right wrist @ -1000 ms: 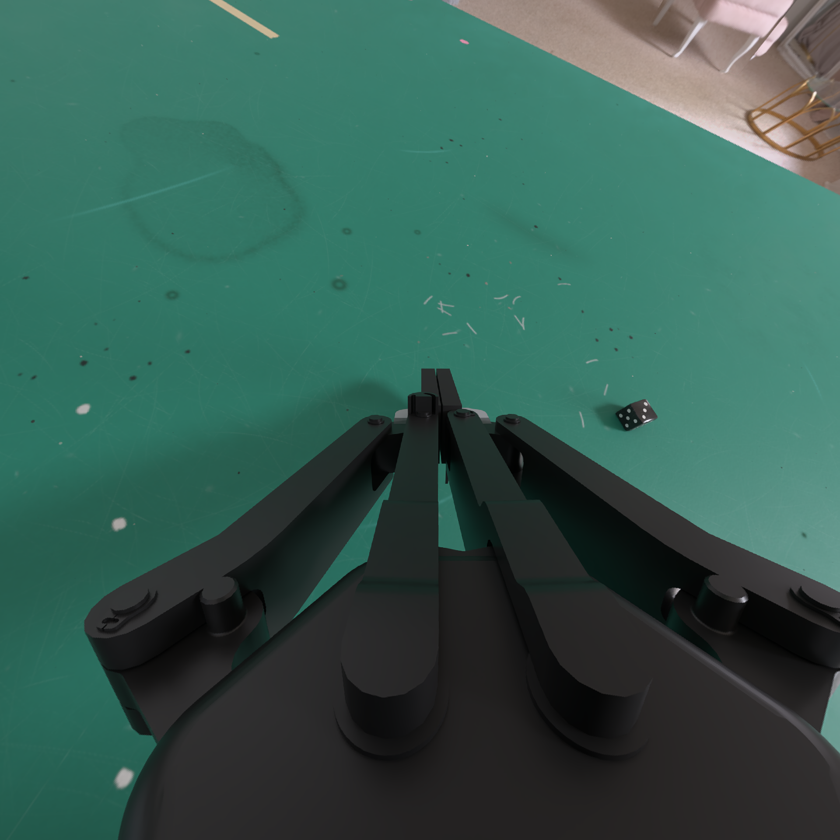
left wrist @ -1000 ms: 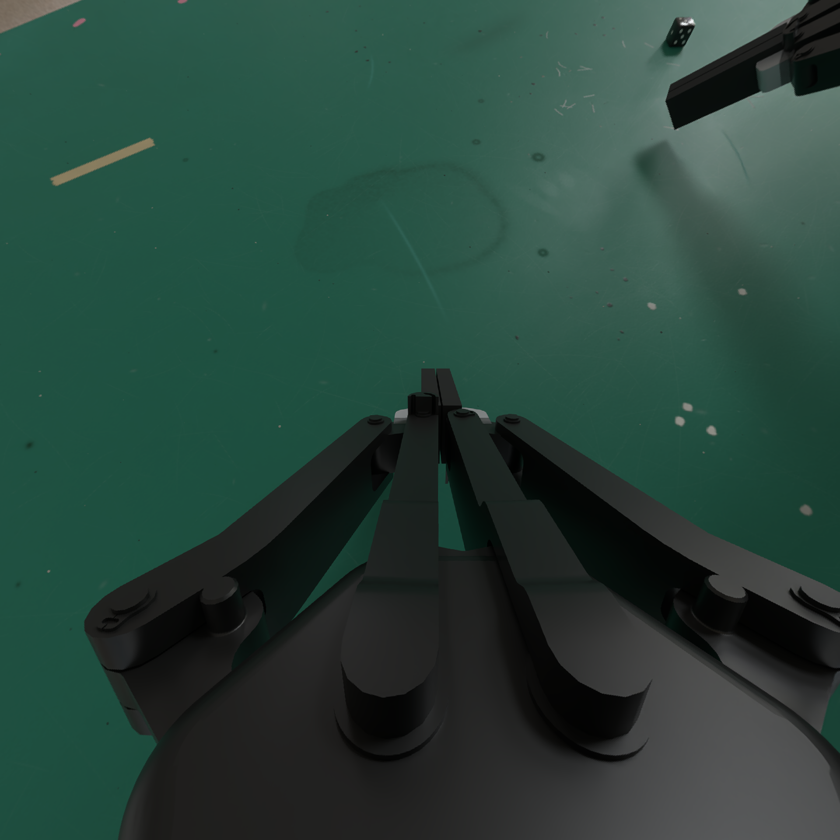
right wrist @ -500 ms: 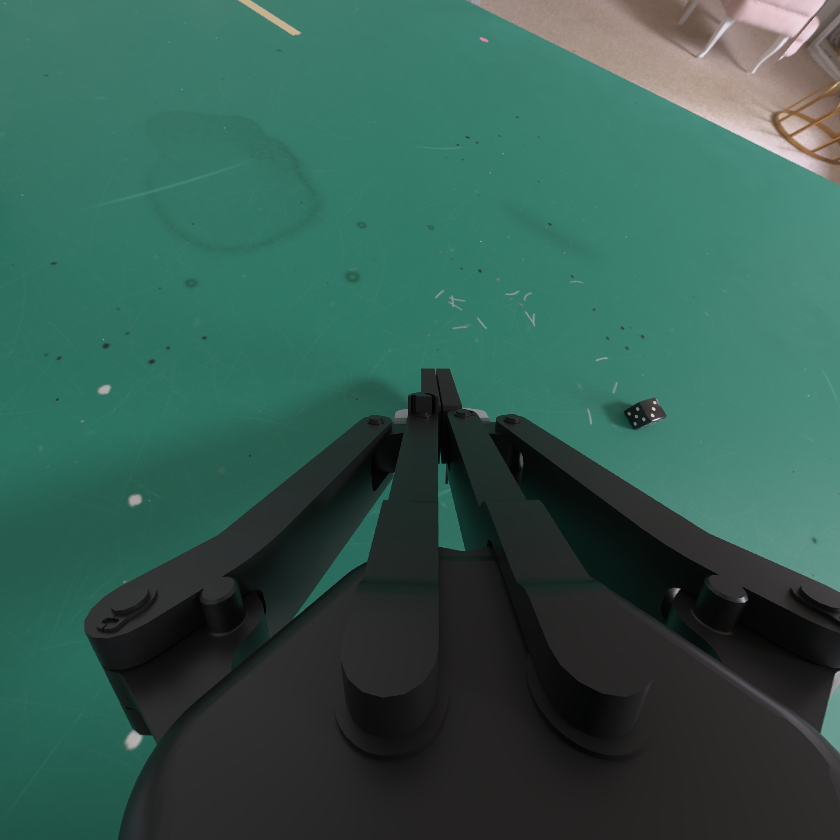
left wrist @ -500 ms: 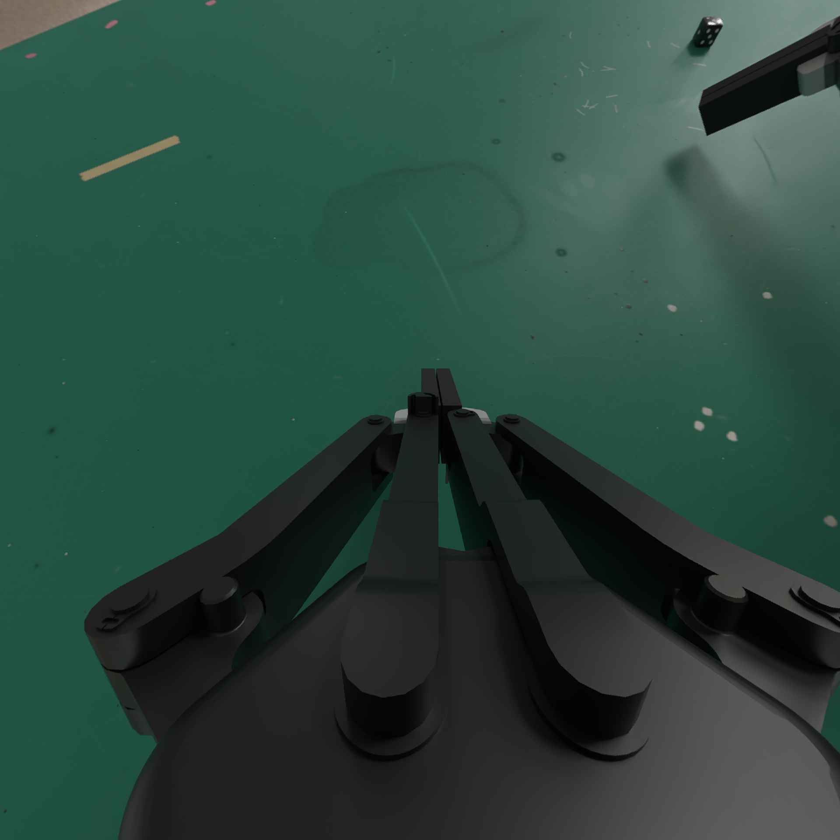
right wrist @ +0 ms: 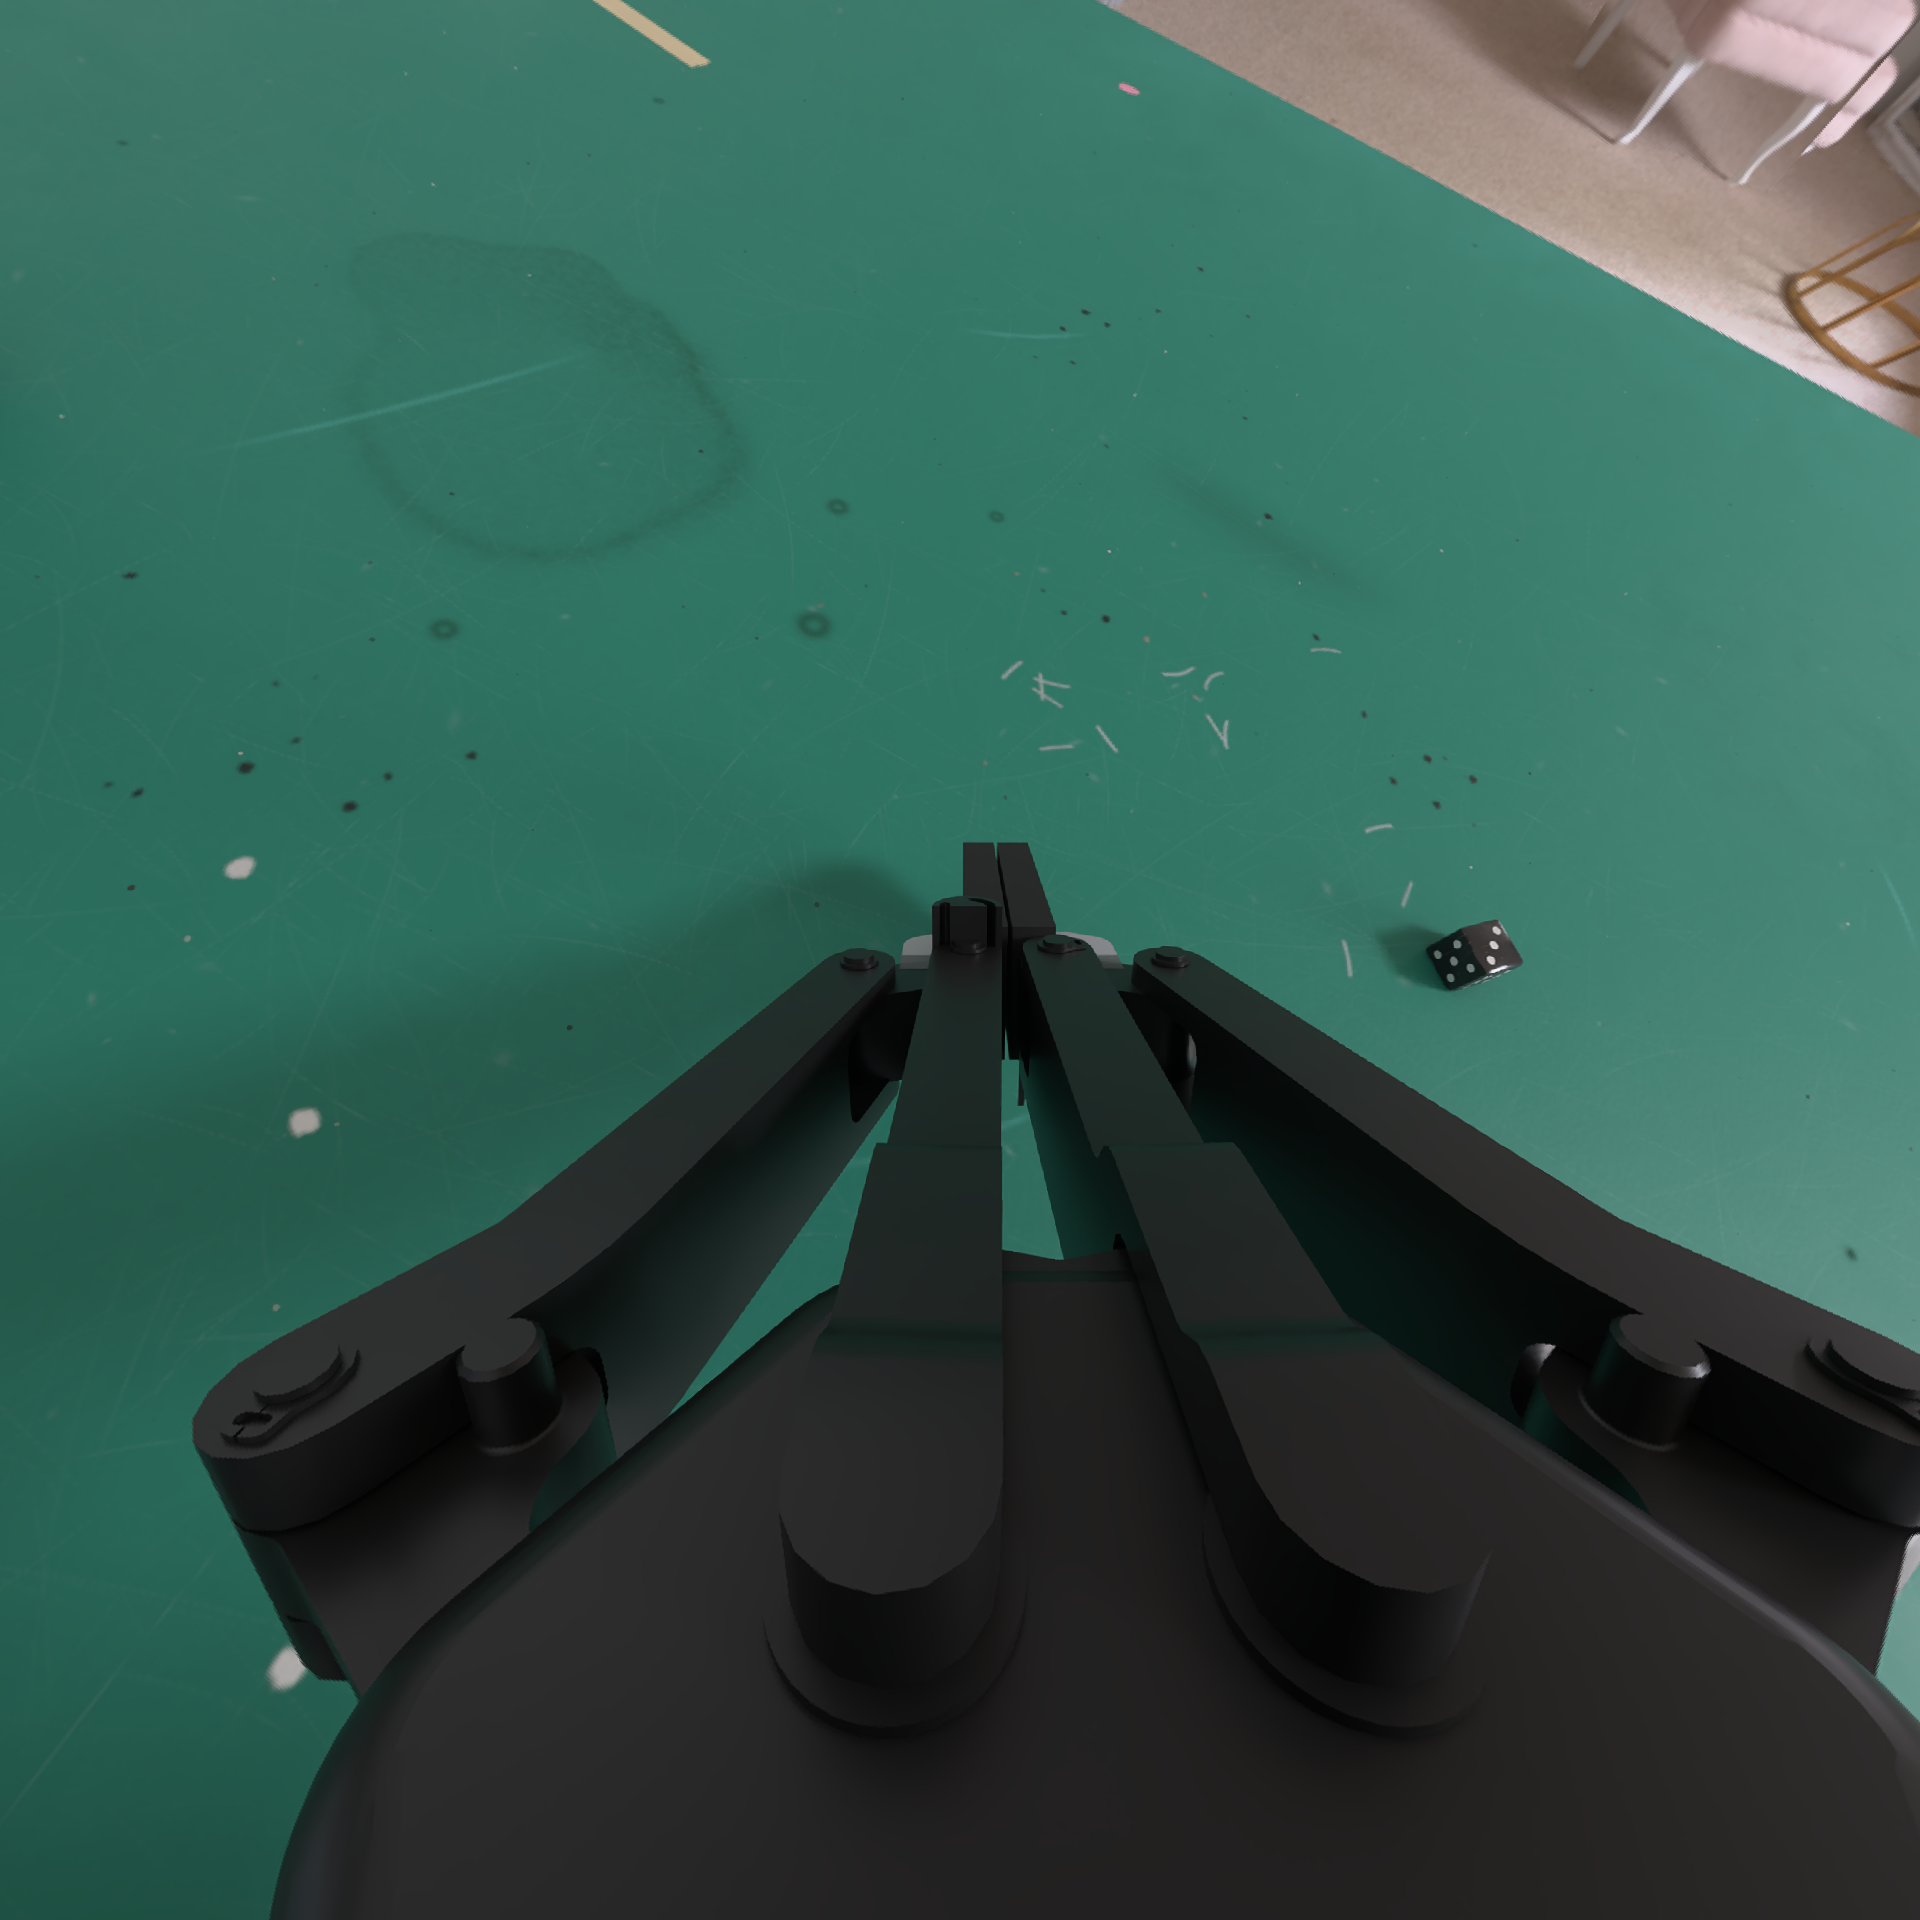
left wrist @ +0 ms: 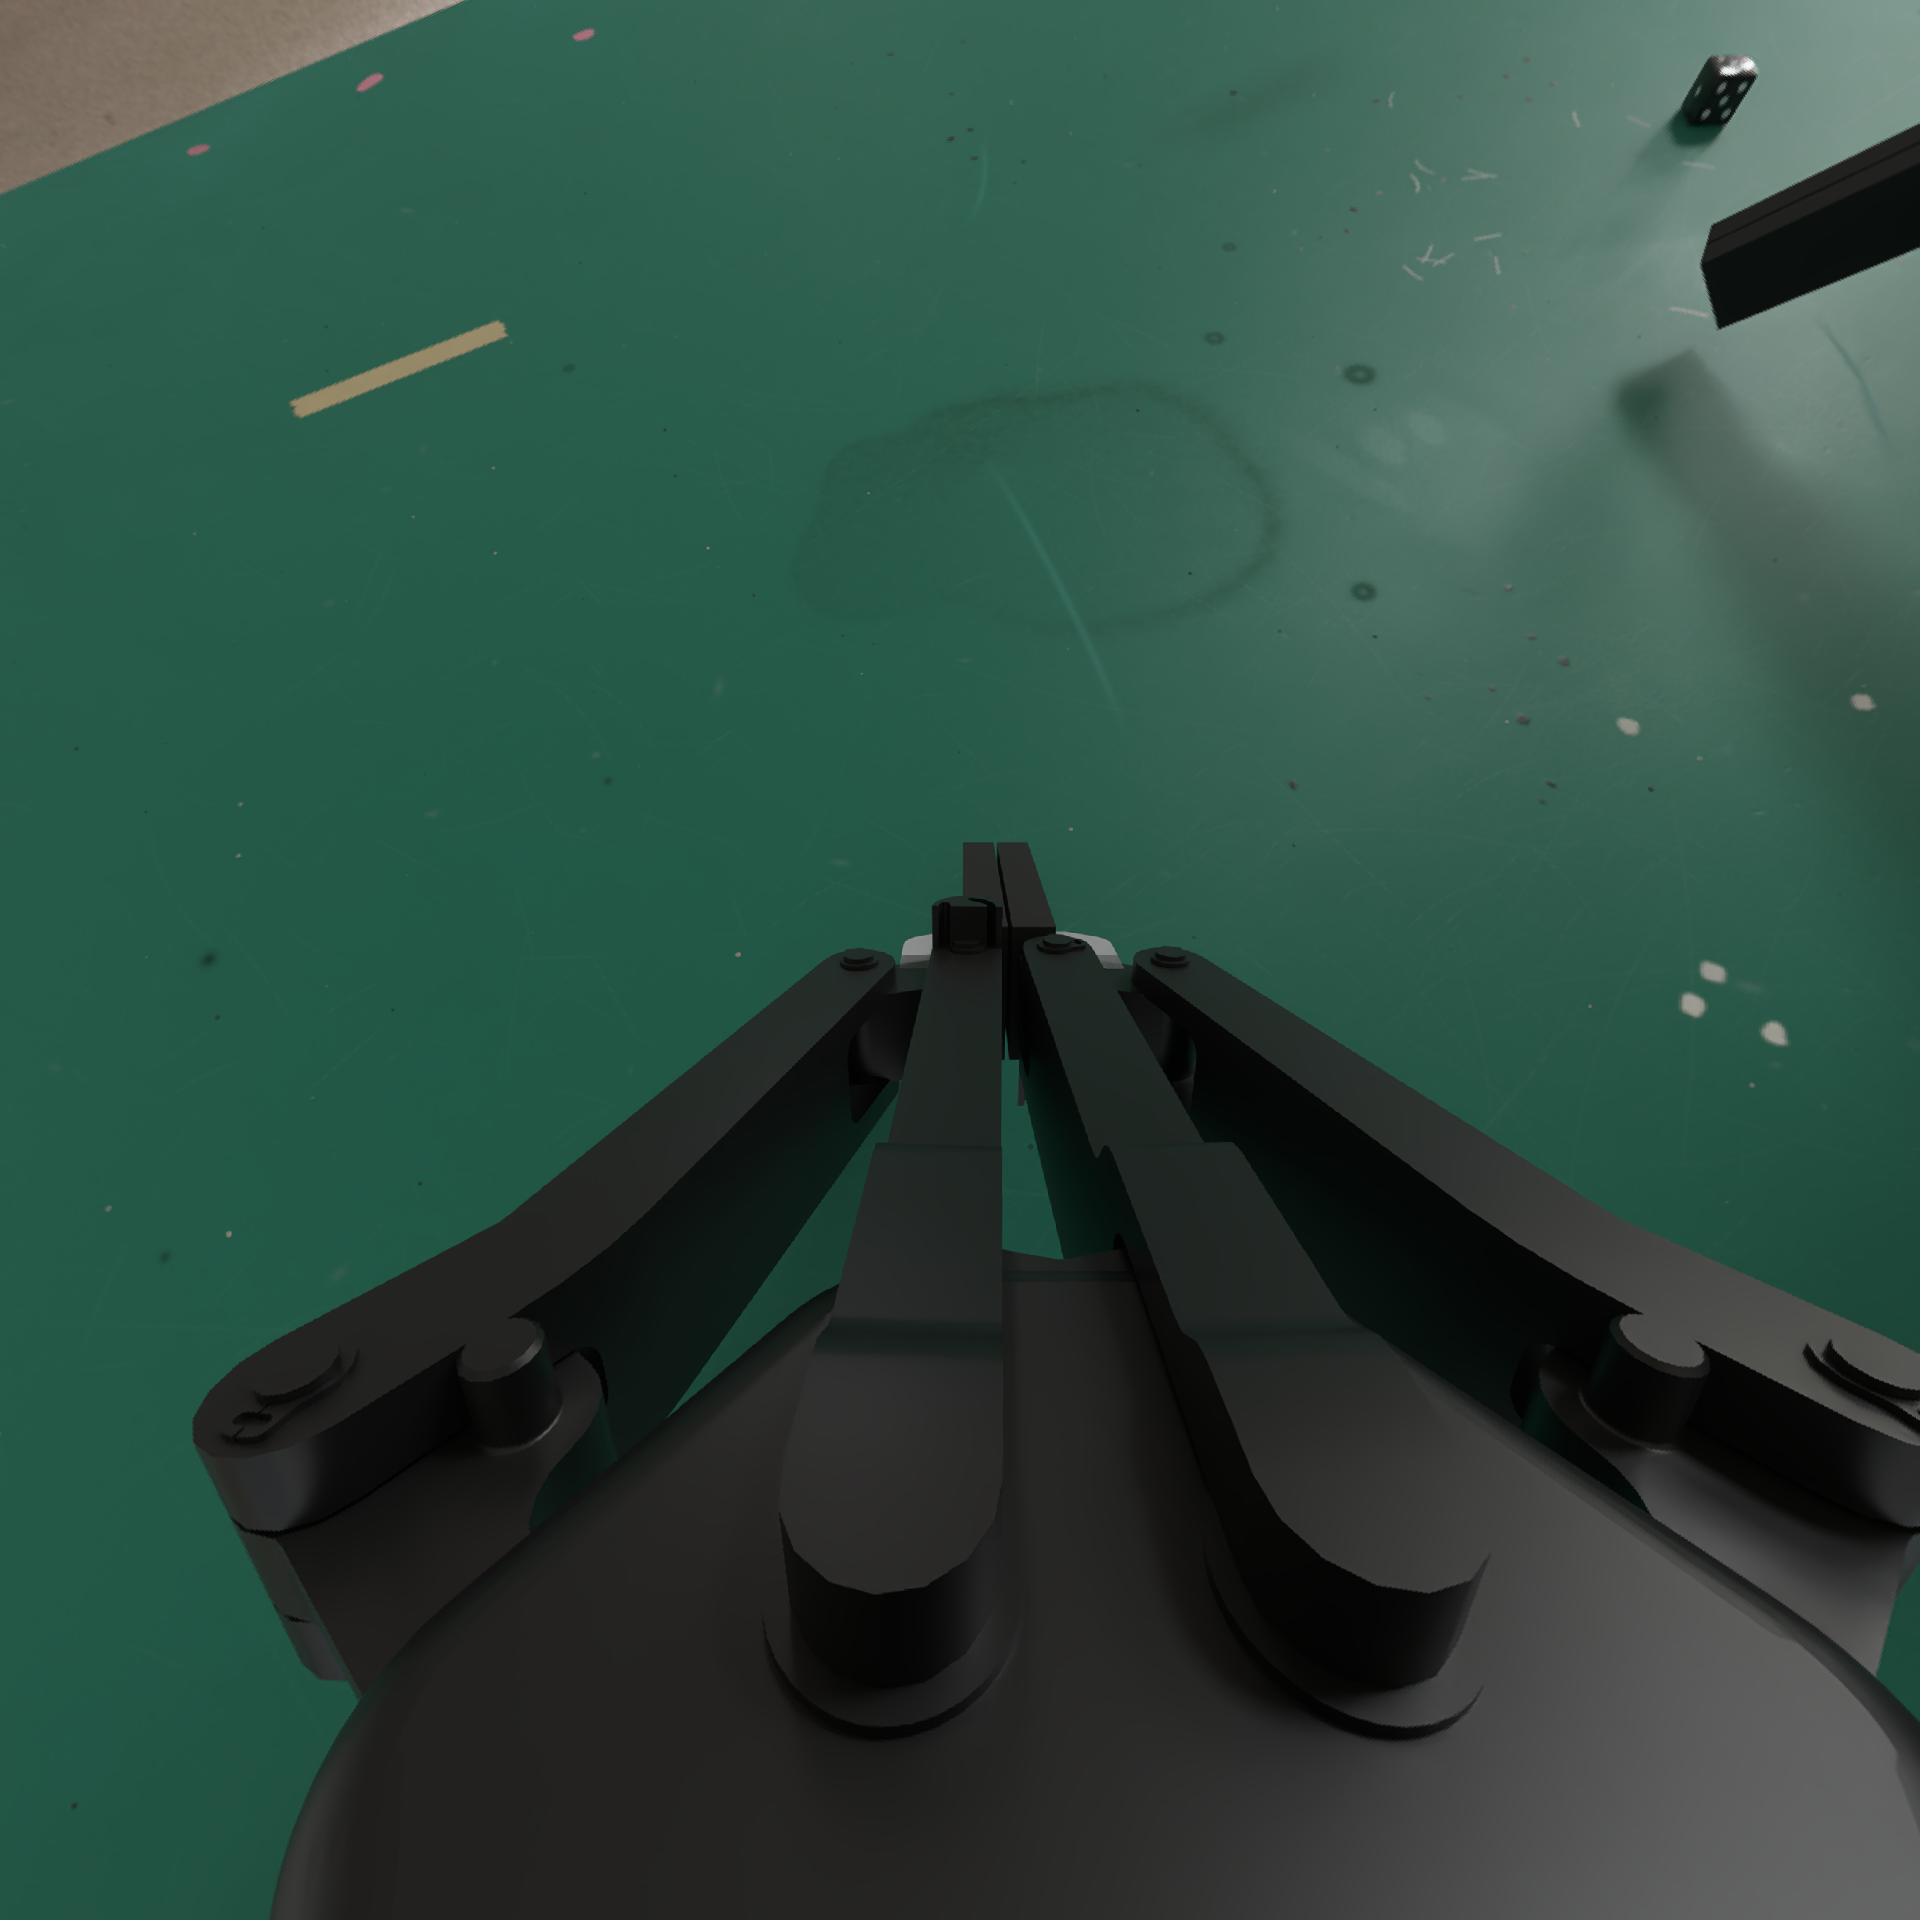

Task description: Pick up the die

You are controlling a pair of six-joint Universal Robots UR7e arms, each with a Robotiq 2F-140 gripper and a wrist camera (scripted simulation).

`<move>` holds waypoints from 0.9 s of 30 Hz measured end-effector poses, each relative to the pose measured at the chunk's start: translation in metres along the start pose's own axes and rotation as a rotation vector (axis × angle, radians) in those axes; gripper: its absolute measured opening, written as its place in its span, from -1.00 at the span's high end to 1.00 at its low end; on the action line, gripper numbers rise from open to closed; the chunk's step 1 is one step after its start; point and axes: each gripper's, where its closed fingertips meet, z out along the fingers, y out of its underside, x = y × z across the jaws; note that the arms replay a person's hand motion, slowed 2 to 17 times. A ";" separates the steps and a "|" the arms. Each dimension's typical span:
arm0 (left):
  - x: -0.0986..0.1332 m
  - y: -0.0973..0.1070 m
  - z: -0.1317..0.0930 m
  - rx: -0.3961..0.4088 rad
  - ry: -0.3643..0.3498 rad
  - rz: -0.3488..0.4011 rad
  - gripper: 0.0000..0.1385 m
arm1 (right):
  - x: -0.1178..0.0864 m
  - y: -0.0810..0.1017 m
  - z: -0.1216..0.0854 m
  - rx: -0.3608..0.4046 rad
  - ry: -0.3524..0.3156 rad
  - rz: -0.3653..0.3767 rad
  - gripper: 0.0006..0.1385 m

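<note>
A small black die [right wrist: 1473, 954] with white pips lies on the green table [right wrist: 1039, 312], to the right of my right gripper [right wrist: 997, 862] and level with its tips. My right gripper is shut and empty above the table. The die also shows in the left wrist view [left wrist: 1720, 91] at the far top right. My left gripper [left wrist: 997, 862] is shut and empty, far from the die. The fingers [left wrist: 1818, 244] of the right gripper reach in from the right edge of the left wrist view, just short of the die.
A tan strip of tape [left wrist: 398, 369] lies on the table at the far left. The table's far edge [right wrist: 1507, 218] runs diagonally, with beige floor, chair legs [right wrist: 1662, 94] and a gold wire frame [right wrist: 1860, 301] beyond. White specks and a ring stain [left wrist: 1039, 509] mark the surface.
Both wrist views have shifted: the die has slid right in each view. The right gripper's fingers have drawn toward the right edge of the left wrist view. Both grippers stay shut.
</note>
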 end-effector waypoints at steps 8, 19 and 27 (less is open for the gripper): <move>0.003 0.002 0.000 -0.016 0.021 0.022 0.99 | 0.002 0.004 0.002 -0.008 0.014 0.016 1.00; 0.012 0.004 -0.002 -0.019 0.082 0.047 0.99 | 0.002 0.004 0.002 -0.002 0.024 0.002 1.00; 0.005 0.000 0.001 -0.001 0.069 0.007 0.99 | 0.001 0.004 0.003 -0.008 0.014 -0.004 1.00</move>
